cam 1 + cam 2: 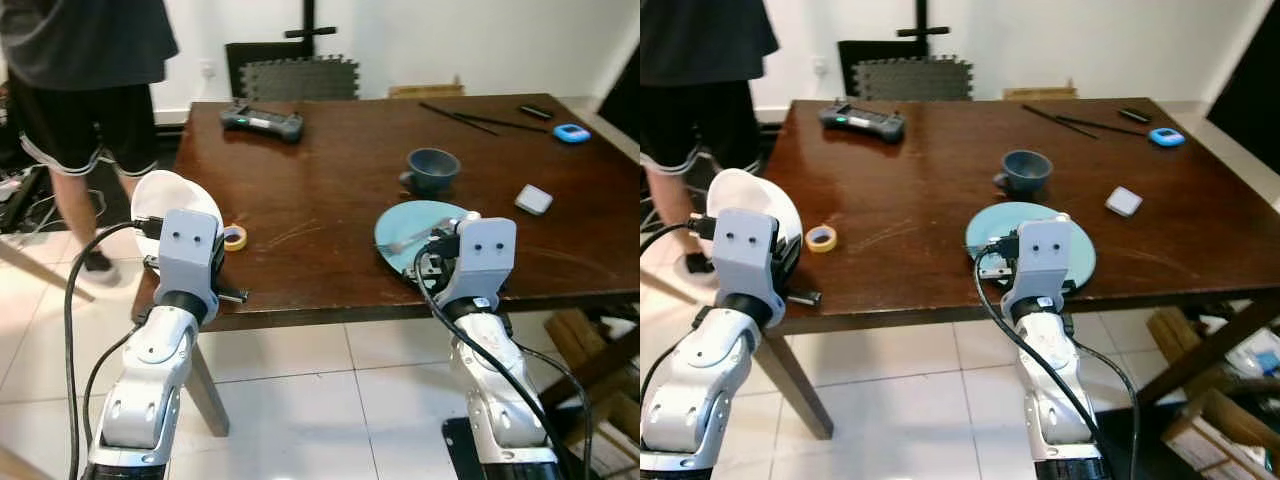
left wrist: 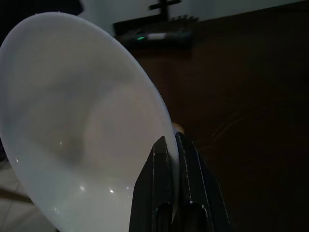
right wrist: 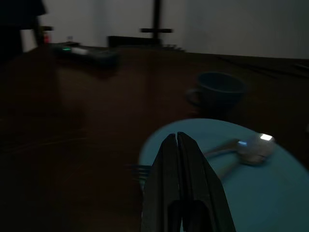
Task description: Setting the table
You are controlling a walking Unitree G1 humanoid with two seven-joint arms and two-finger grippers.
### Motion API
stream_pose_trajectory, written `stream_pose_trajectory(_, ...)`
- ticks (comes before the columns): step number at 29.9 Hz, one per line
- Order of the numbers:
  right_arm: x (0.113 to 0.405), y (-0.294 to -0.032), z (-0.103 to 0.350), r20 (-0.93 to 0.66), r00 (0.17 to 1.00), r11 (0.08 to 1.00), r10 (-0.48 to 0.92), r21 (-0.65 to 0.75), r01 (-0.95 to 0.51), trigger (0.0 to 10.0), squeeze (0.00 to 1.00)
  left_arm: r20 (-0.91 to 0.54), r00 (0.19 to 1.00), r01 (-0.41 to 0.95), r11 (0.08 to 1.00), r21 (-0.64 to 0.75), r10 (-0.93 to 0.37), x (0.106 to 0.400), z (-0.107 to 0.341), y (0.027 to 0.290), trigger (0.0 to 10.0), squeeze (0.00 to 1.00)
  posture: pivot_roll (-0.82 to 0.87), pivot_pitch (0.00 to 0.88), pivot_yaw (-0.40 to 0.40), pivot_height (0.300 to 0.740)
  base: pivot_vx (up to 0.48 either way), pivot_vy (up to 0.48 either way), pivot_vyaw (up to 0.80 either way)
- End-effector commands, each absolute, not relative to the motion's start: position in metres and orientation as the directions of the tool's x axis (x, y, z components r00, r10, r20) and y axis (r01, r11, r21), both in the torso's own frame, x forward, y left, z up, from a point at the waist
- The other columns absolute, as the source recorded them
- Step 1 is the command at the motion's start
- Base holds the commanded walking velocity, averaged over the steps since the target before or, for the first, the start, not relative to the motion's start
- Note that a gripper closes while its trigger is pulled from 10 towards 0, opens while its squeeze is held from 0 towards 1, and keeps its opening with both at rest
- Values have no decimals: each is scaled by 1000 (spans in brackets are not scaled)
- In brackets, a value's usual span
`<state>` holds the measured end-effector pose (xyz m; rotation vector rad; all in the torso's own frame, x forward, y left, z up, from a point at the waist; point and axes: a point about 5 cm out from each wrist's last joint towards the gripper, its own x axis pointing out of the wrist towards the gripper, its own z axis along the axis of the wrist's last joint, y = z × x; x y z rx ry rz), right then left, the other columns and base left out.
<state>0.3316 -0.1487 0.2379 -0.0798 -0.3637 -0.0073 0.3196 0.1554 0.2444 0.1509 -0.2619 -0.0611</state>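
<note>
The left gripper (image 2: 175, 145) pinched the rim of a tilted white bowl (image 2: 77, 125) at the brown table's (image 1: 330, 200) near-left corner, beside a tape roll (image 1: 235, 237). The right gripper (image 3: 177, 140), fingers pressed together and empty, hovered over the blue plate (image 3: 270, 179) holding a spoon (image 3: 251, 147); a blue cup (image 1: 433, 168) stood just behind it.

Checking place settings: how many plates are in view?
1. A blue plate on the table before the right gripper.

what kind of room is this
Probably a home dining area: a dark wooden table on white floor tiles, laid with a blue plate and blue cup. The left gripper holds a white bowl.
</note>
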Motion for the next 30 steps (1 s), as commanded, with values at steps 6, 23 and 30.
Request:
stream_pose_trajectory(6, 333, -152, 230, 320, 947, 998, -6, -59, 26, 10000, 0, 246, 966, 38, 987, 159, -76, 315, 242, 154, 10000, 0, 38, 162, 34, 740, 0, 0, 800)
stream_pose_trajectory(23, 332, -150, 228, 312, 950, 998, 3, -60, 16, 10000, 0, 232, 970, 34, 986, 162, -72, 317, 241, 156, 10000, 0, 38, 161, 36, 740, 0, 0, 800)
stream_pose_trajectory(30, 332, -151, 228, 311, 950, 998, 1, -58, 18, 10000, 0, 229, 971, 33, 986, 163, -71, 317, 240, 156, 10000, 0, 40, 165, 37, 740, 0, 0, 800)
